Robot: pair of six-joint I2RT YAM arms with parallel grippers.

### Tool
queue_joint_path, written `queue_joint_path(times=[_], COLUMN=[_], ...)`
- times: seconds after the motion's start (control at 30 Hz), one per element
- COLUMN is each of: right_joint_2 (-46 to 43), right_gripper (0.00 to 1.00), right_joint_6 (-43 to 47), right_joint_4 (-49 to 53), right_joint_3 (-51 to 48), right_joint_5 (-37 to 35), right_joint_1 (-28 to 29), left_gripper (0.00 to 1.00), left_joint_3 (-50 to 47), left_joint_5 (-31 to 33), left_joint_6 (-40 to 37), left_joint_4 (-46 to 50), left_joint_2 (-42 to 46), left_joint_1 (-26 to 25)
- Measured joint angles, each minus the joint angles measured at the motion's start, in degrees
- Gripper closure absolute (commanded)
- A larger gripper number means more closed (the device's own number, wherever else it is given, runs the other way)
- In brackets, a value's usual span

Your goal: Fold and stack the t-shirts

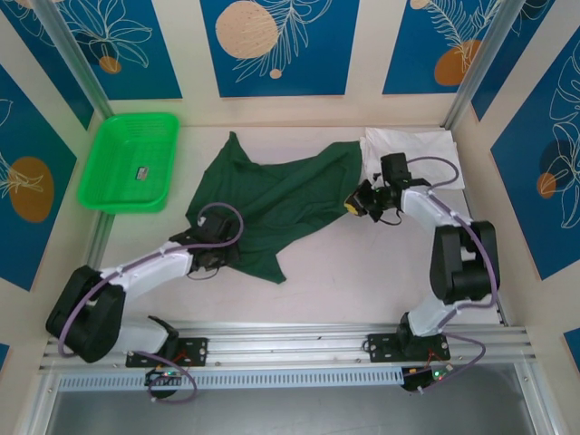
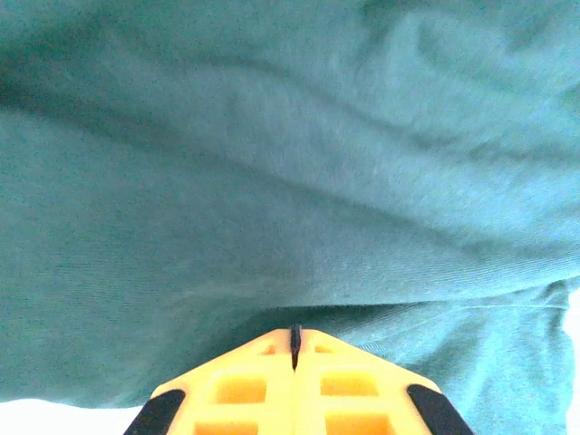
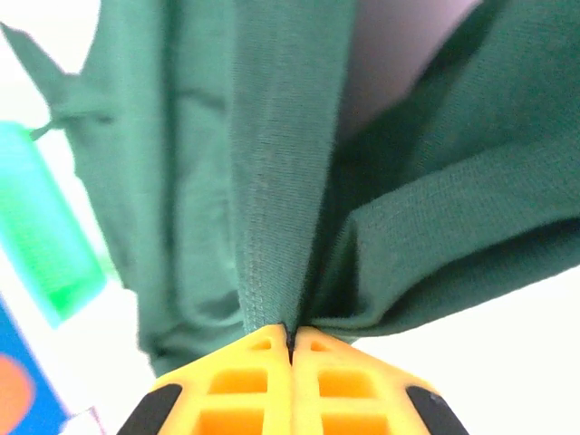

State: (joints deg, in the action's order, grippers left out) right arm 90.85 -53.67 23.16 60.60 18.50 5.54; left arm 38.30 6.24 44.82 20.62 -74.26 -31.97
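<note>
The dark green t-shirt (image 1: 272,195) lies crumpled across the middle of the table. The white t-shirt (image 1: 412,145) sits folded at the back right, next to the green one's right end. My left gripper (image 1: 227,258) rests at the green shirt's near left edge. In the left wrist view its yellow jaws (image 2: 294,337) are shut, their tips pressed into a fold of the green cloth (image 2: 290,181). My right gripper (image 1: 352,207) is at the shirt's right edge. In the right wrist view its jaws (image 3: 291,333) are shut on a stitched hem of the green shirt (image 3: 281,181), and the cloth bunches up from the pinch.
A bright green mesh basket (image 1: 127,161) stands at the back left with a small tag inside; it appears blurred as a green shape (image 3: 50,254) in the right wrist view. Bare tabletop (image 1: 362,272) stretches between the arms in front of the shirt. Metal frame posts stand at the back corners.
</note>
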Motion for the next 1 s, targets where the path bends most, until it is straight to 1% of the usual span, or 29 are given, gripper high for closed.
queue_joint_path(times=[0.1, 0.17, 0.23, 0.3, 0.4, 0.47, 0.57, 0.6, 0.7, 0.73, 0.77, 0.87, 1.0], right_joint_2=[-4.68, -7.19, -8.55, -8.24, -6.21, -2.29, 4.81, 7.56, 14.56, 16.59, 18.25, 22.03, 24.68], right_gripper=[1.00, 1.00, 0.99, 0.98, 0.96, 0.95, 0.94, 0.94, 0.92, 0.91, 0.91, 0.90, 0.88], right_joint_6=[-5.40, -11.65, -17.49, -21.79, -24.63, -25.40, -25.59, -25.53, -24.37, -23.85, -23.43, -22.64, -22.14], right_joint_4=[-4.44, -9.81, -14.38, -15.72, -14.73, -14.32, -13.64, -13.05, -10.25, -9.03, -7.91, -5.49, -3.98], right_joint_3=[-3.19, -7.52, -12.02, -14.16, -12.26, -7.72, 0.20, 3.34, 11.50, 13.90, 15.87, 19.80, 20.96], right_joint_5=[5.03, 8.63, 11.04, 11.74, 11.32, 10.91, 10.43, 10.21, 9.35, 8.79, 8.26, 7.13, 6.43], right_joint_1=[-1.38, -3.26, -5.03, -6.58, -7.76, -8.07, -8.31, -8.41, -8.68, -8.68, -8.68, -8.68, -8.68], left_gripper=[1.00, 1.00, 1.00, 1.00, 0.98, 0.94, 0.85, 0.80, 0.61, 0.54, 0.50, 0.40, 0.33], left_joint_3=[0.13, 0.13, 0.13, 0.13, 0.13, 0.15, 0.15, 0.15, 0.17, 0.17, 0.17, 0.35, 0.83], left_joint_5=[1.86, 2.19, 2.23, 2.12, 1.01, -0.87, -6.01, -7.65, -12.74, -14.05, -15.21, -16.96, -16.52], left_joint_6=[-0.87, -1.73, -2.36, -3.04, -3.76, -4.35, -5.09, -5.29, -6.10, -6.10, -6.08, -5.46, -4.35], left_joint_4=[2.10, 3.48, 4.42, 5.09, 5.60, 5.40, 3.74, 2.86, 0.15, -0.61, -1.40, -3.32, -5.11], left_joint_2=[4.07, 6.01, 7.04, 7.48, 7.41, 7.26, 6.49, 6.12, 5.11, 4.98, 4.87, 3.32, -2.12], left_joint_1=[1.20, 3.04, 5.20, 7.23, 8.59, 8.61, 8.59, 8.35, 6.16, 4.83, 3.30, -1.46, -7.04])
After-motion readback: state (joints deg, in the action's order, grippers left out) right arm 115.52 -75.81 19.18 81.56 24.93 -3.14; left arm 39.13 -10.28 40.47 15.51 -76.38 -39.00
